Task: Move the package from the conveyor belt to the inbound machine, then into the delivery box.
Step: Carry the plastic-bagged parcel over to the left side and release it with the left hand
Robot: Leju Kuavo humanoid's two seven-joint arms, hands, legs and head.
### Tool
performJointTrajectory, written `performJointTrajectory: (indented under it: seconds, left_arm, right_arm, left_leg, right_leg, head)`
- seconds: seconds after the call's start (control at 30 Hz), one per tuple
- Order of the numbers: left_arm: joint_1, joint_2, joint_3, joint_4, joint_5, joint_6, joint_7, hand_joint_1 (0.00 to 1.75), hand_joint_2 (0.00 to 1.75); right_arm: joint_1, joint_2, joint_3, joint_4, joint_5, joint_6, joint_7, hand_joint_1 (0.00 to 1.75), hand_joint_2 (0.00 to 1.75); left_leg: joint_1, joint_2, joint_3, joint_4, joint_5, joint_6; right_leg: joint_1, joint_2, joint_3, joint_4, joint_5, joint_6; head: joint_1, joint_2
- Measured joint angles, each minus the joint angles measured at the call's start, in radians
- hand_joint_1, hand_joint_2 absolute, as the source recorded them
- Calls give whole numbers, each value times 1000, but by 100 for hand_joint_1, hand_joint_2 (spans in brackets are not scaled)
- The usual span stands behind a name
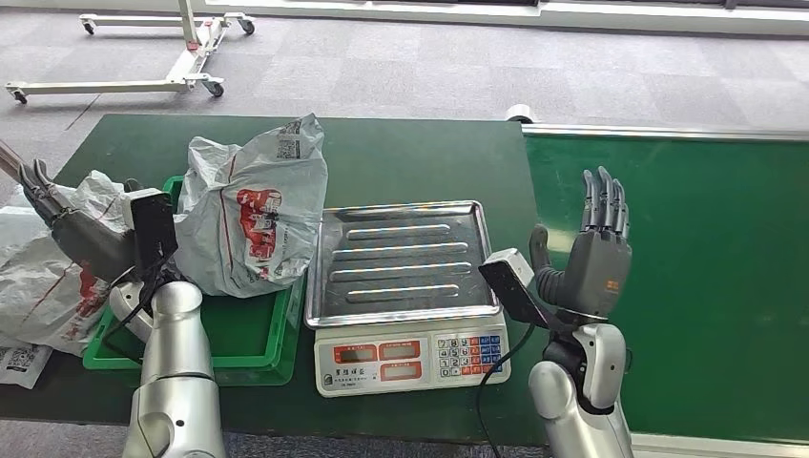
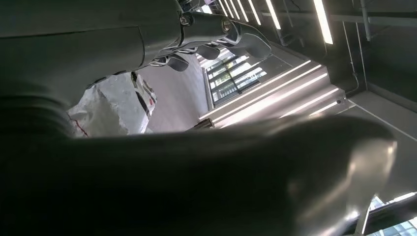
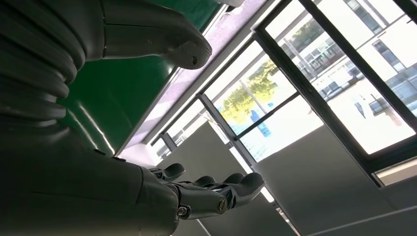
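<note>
The package [image 1: 250, 212] leans in the green box [image 1: 250, 336], left of the scale [image 1: 408, 286]. The right hand [image 1: 593, 250] is raised, fingers straight, holding nothing. The left hand [image 1: 81, 234] is half hidden against another bag [image 1: 43, 277]; its grip is unclear.

Green table [image 1: 410, 162], scale [image 1: 405, 286], crate [image 1: 250, 339]

Three packages [image 1: 250, 205], one scale [image 1: 405, 286], one bin [image 1: 238, 334]
</note>
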Motion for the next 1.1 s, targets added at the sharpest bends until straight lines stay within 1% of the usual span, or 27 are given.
performJointTrajectory:
  seconds: [0.07, 0.13, 0.2, 0.23, 0.3, 0.37, 0.43, 0.5, 0.57, 0.63, 0.7, 0.8, 0.87, 0.97, 1.1]
  left_arm:
    - [12, -9, -7, -28, 59, 0, -5, 0, 87]
    - [37, -12, -43, -68, 151, -8, 0, 0, 175]
    - [77, -9, -116, -127, 252, -53, 19, 0, 175]
    - [98, -6, -162, -161, 297, -101, 32, 0, 175]
    - [142, 2, -263, -231, 377, -238, 54, 0, 175]
    - [180, 9, -364, -292, 434, -370, 59, 0, 175]
    - [212, 15, -458, -337, 456, -447, 46, 0, 175]
    - [242, 18, -545, -367, 461, -475, 25, 0, 175]
    - [271, 19, -620, -385, 469, -479, -4, 0, 175]
    - [297, 19, -681, -396, 491, -479, -31, 0, 175]
    - [324, 19, -729, -405, 529, -482, -56, 0, 175]
    - [361, 13, -777, -420, 600, -464, -89, 0, 175]
    - [379, 8, -796, -432, 627, -418, -99, 0, 175]
    - [397, 8, -819, -450, 631, -344, -103, 0, 175]
    - [421, 14, -830, -471, 638, -302, -106, 0, 175]
  right_arm:
    - [0, 0, 0, 1, -19, -2, -10, 0, 175]
    - [0, 0, 0, 2, -51, -4, -26, 0, 175]
    - [1, 0, 0, 1, -105, -8, -55, 0, 175]
    - [1, -1, 0, 1, -143, -9, -78, 0, 175]
    - [4, -1, 0, -1, -233, -10, -137, 0, 175]
    - [6, -1, 0, -5, -309, -11, -201, 0, 175]
    - [5, -1, 1, -8, -359, -21, -258, 0, 87]
    - [5, 0, 6, -12, -397, -46, -312, 0, 87]
    - [8, 3, 18, -20, -421, -79, -361, 0, 175]
    - [18, 11, 33, -37, -429, -102, -399, 0, 175]
    - [35, 31, 42, -60, -437, -111, -446, 0, 175]
    - [67, 89, 33, -104, -460, -115, -571, 0, 175]
    - [85, 121, 17, -142, -465, -116, -643, 0, 175]
    - [98, 131, -3, -203, -453, -117, -667, 0, 175]
    - [109, 131, -28, -268, -445, -117, -669, 0, 175]
  left_leg:
    - [0, 0, 0, 0, 0, 0]
    - [0, 0, 0, 0, 0, 0]
    - [0, 0, 0, 0, 0, 0]
    - [0, 0, 0, 0, 0, 0]
    - [0, -1, 0, 0, 0, 0]
    - [0, -1, -1, 0, 0, 0]
    - [0, 0, -1, 0, -1, 1]
    - [-1, 0, -1, 0, -1, 1]
    - [-1, 0, 0, 0, -1, 1]
    - [-1, 0, 0, 0, -1, 1]
    - [-1, 0, 0, 0, -1, 1]
    - [-1, 0, 0, 0, -1, 1]
    - [0, 0, -1, 0, -1, 0]
    - [0, 0, -1, 0, -1, 0]
    - [0, 0, -1, 0, -1, 1]
  right_leg:
    - [0, 0, 0, 0, 0, 0]
    - [0, 1, 0, 0, 0, 0]
    - [0, 0, 0, 0, 0, 0]
    - [0, 0, 0, 0, 0, 0]
    - [0, -1, 0, 0, 0, 0]
    - [-1, -1, 0, 0, 0, 0]
    - [-2, -1, 0, 0, 0, 0]
    - [-2, -1, 0, 0, 0, 0]
    - [-2, -1, 0, 0, 0, 0]
    - [-2, -1, 0, 0, 0, 0]
    - [-1, -1, -1, 0, 0, 0]
    - [0, 0, -1, 0, -1, 0]
    - [0, 0, -1, 0, -1, 0]
    - [0, -1, -1, 0, -1, 0]
    - [-1, -1, -1, 0, -1, 0]
  head:
    - [0, 0]
    - [0, 0]
    - [0, 0]
    - [0, 0]
    - [0, 0]
    - [0, 0]
    - [0, 0]
    - [0, 0]
    - [0, 0]
    - [0, 0]
    - [0, 0]
    - [0, 0]
    - [0, 0]
    - [0, 0]
    - [0, 0]
